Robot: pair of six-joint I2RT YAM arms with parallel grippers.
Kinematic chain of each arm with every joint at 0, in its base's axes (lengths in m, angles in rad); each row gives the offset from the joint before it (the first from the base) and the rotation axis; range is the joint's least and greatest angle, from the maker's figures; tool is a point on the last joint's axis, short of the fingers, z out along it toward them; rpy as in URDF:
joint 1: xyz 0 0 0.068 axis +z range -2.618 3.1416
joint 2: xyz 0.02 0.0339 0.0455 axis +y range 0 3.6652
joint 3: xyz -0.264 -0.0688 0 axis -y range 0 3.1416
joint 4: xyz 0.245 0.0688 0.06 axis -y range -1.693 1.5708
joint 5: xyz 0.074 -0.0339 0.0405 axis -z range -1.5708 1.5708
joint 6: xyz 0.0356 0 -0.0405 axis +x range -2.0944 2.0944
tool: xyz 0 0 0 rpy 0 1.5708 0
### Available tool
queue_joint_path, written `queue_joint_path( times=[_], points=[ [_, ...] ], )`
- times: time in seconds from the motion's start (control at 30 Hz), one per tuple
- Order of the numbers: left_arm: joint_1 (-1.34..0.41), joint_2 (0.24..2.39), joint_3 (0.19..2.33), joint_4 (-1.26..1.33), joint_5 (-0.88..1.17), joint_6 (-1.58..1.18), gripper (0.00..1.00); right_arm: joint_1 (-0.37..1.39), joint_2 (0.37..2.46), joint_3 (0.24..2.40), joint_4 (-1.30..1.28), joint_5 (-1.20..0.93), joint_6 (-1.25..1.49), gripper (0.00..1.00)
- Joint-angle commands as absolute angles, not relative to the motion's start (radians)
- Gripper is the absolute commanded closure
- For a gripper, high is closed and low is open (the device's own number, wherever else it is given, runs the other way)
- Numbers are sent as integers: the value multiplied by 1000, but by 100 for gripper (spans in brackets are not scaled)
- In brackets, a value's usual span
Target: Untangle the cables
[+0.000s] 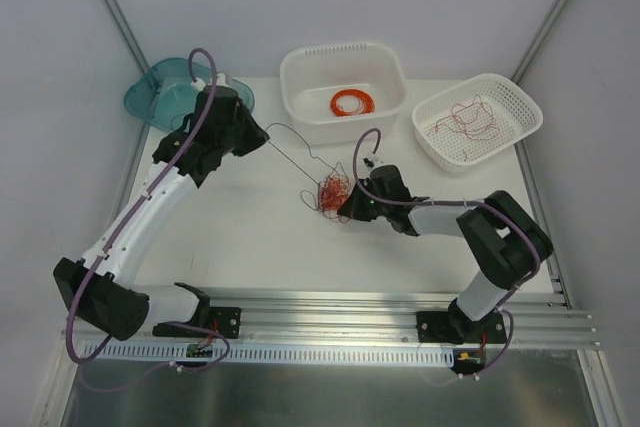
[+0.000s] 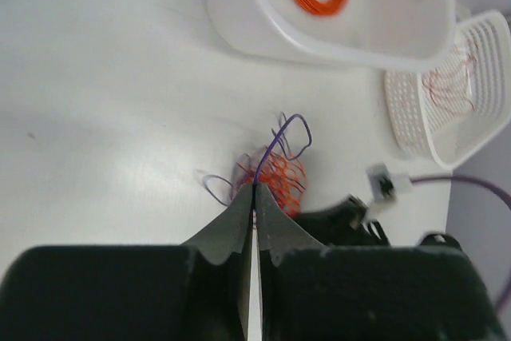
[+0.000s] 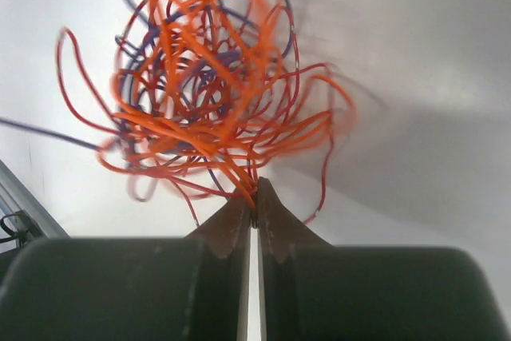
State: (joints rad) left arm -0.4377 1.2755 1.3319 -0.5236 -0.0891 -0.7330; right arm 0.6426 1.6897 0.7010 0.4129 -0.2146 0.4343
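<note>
The white table [image 1: 250,247] fills the top view, and I read it as a clock face with 6 o'clock at the arm bases.

The left arm [image 1: 150,207], white and black, goes up from 7 o'clock toward 10 o'clock. The right arm [image 1: 480,237], of the same colours, bends from 5 o'clock inward to the centre.

At 12 o'clock stands a smooth white plastic tub [image 1: 345,47]. At 2 o'clock a perforated white plastic basket [image 1: 525,97] lies partly over the table edge. At 10 o'clock, behind the left arm, is a translucent teal plastic bowl [image 1: 150,97].

The left gripper [image 2: 254,188] is closed, its two fingers pressed together on a thin dark strand [image 1: 290,152]. This strand runs from 10 o'clock down to the centre.

The right gripper [image 3: 254,191] is also closed. It pinches some orange loops at the lower edge of the tangled ball of cables [image 3: 207,85], hair-thin wires in orange, dark red and dark purple.

The ball of cables sits near the centre of the table, and the right gripper meets it from its 4 o'clock side.

In the tub lies a neatly wound bright orange ring coil [image 1: 352,102]. In the basket lie loose red strands [image 1: 470,122], spread in thin curls.
</note>
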Motion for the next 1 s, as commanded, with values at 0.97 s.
queue_joint_path(
  times=[0.97],
  points=[
    [-60, 1235, 1425, -670, -161, -393, 100, 152, 931, 980, -657, -310, 104, 99]
  ],
)
